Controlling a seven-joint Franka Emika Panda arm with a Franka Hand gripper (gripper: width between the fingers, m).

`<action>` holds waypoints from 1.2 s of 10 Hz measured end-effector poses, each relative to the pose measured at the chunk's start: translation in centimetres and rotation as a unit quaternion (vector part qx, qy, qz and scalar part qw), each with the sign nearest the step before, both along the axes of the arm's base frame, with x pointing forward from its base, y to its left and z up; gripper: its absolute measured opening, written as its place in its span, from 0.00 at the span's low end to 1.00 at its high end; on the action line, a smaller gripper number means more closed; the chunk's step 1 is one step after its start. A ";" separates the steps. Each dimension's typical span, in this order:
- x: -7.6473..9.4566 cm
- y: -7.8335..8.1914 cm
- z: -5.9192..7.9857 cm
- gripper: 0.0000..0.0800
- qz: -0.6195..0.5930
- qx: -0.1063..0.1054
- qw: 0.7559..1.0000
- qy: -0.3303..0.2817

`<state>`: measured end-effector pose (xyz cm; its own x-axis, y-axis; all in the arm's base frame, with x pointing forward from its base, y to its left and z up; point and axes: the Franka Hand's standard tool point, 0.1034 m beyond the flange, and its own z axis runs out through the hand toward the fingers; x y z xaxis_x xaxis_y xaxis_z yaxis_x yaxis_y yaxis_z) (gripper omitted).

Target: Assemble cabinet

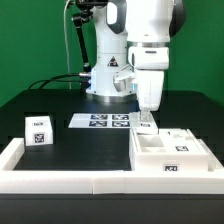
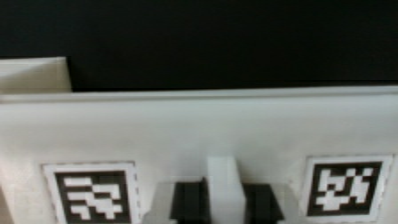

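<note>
The cabinet (image 1: 172, 152) is a large white box with tagged flat panels, lying at the exterior view's right near the table's front. My gripper (image 1: 147, 123) points straight down at the box's far edge. In the wrist view a white door panel fills the lower half, with two square tags (image 2: 93, 190) on it. The panel's thin white handle stands between my two dark fingers (image 2: 185, 202). My gripper (image 2: 224, 196) is shut on that handle.
A small white block (image 1: 38, 130) with two tags stands at the exterior view's left. The marker board (image 1: 105, 121) lies flat in front of the robot's base. A low white rail (image 1: 60, 180) borders the table's front and left. A pale part (image 2: 32, 75) shows beyond the cabinet.
</note>
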<state>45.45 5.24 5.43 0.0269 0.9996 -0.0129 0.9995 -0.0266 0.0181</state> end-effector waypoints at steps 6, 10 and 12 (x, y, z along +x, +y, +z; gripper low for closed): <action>0.2 0.0 -0.1 0.09 -0.001 0.006 1.000 -0.011; 0.3 -0.3 0.0 0.09 -0.002 -0.004 1.000 0.007; 0.3 -0.2 0.1 0.09 -0.001 -0.004 1.000 0.007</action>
